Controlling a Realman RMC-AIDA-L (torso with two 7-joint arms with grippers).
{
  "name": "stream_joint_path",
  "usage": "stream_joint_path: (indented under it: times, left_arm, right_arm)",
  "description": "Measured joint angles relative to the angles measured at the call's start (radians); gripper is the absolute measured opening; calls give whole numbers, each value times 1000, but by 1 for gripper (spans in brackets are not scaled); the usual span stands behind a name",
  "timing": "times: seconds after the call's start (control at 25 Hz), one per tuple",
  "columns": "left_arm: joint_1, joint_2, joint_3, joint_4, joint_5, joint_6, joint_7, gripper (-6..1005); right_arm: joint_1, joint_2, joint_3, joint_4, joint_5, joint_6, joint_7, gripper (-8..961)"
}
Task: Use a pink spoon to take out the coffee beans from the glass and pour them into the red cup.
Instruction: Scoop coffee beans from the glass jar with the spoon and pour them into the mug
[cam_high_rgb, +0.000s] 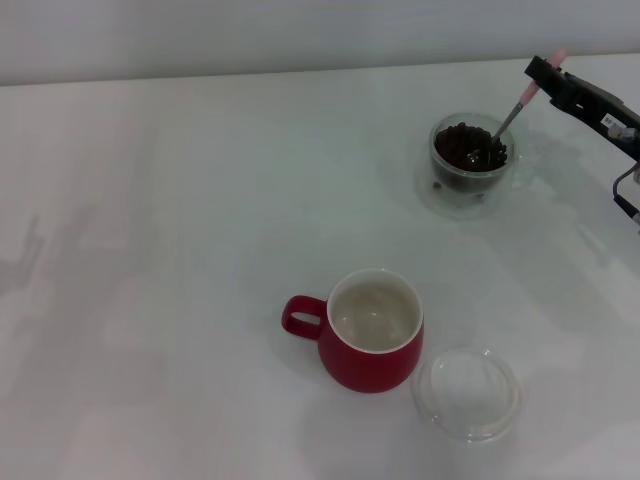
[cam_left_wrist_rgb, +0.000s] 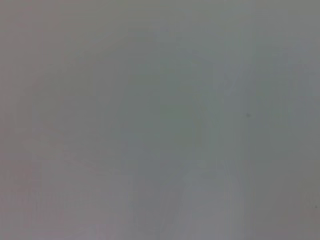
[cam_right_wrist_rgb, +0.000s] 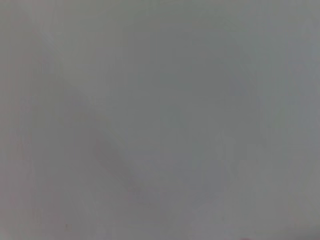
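In the head view the glass (cam_high_rgb: 470, 165) stands at the far right of the white table, filled with dark coffee beans (cam_high_rgb: 467, 146). My right gripper (cam_high_rgb: 546, 75) reaches in from the right edge and is shut on the pale pink handle of the pink spoon (cam_high_rgb: 520, 106). The spoon slants down to the left and its metal bowl is sunk among the beans. The red cup (cam_high_rgb: 371, 331) stands in the front middle, cream inside, with no beans showing in it, its loop handle pointing left. My left gripper is out of view. Both wrist views show only plain grey surface.
A shallow clear round dish (cam_high_rgb: 467, 394) lies just right of the red cup at the front. The white table (cam_high_rgb: 180, 220) ends at a pale wall at the back.
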Motion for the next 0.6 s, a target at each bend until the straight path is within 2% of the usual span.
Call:
stream_joint_path:
  times: [0.6]
  left_arm:
    - [8,0,0,7,-1,2,0,744]
  right_arm:
    - [-5,1,0,24,84,-46,225,147]
